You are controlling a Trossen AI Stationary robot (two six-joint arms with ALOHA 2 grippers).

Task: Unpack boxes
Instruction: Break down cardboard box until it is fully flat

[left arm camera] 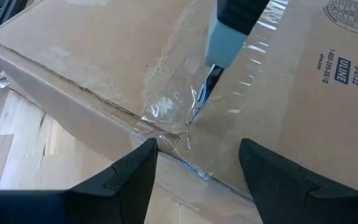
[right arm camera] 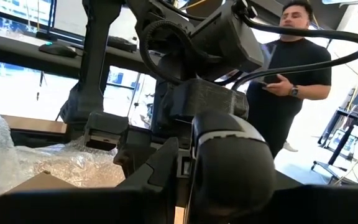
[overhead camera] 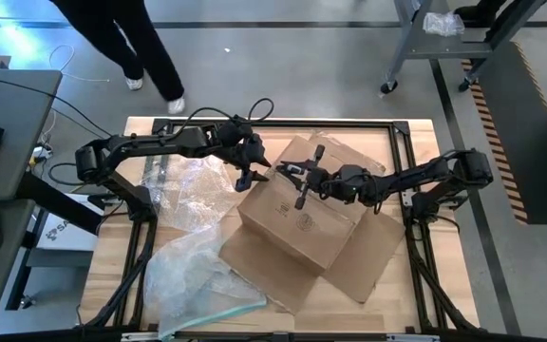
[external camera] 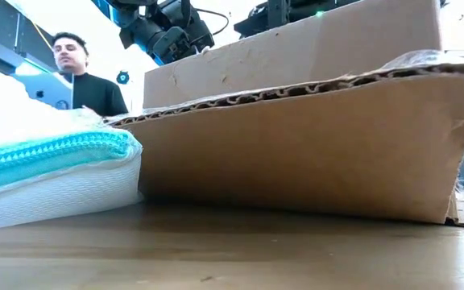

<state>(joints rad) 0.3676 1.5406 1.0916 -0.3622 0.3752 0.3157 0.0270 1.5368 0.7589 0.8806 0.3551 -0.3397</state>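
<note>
We are observing the cardboard box point(overhead camera: 304, 223) sitting at the middle of the wooden table point(overhead camera: 402, 294), its outer flaps lying flat on the surface around it. Clear tape point(left arm camera: 185, 112) is covering the seam on its top face, and in the left wrist view it is looking wrinkled and partly lifted near the box edge.

The left gripper point(overhead camera: 251, 177) is hovering just over the box's far-left edge with its jaws partly open and nothing between them.

The right gripper point(overhead camera: 313, 180) is reaching over the top of the box from the right. Its jaws are pinching a cutting tool point(overhead camera: 301, 197) with a pale handle, whose metal tip point(left arm camera: 199, 99) is touching the tape on the seam.

Bubble wrap point(overhead camera: 190, 195) is lying on the table left of the box, and a clear plastic pouch point(overhead camera: 218, 306) with a teal edge is resting near the front edge. A person point(right arm camera: 291, 74) in a dark shirt is standing beyond the table.
</note>
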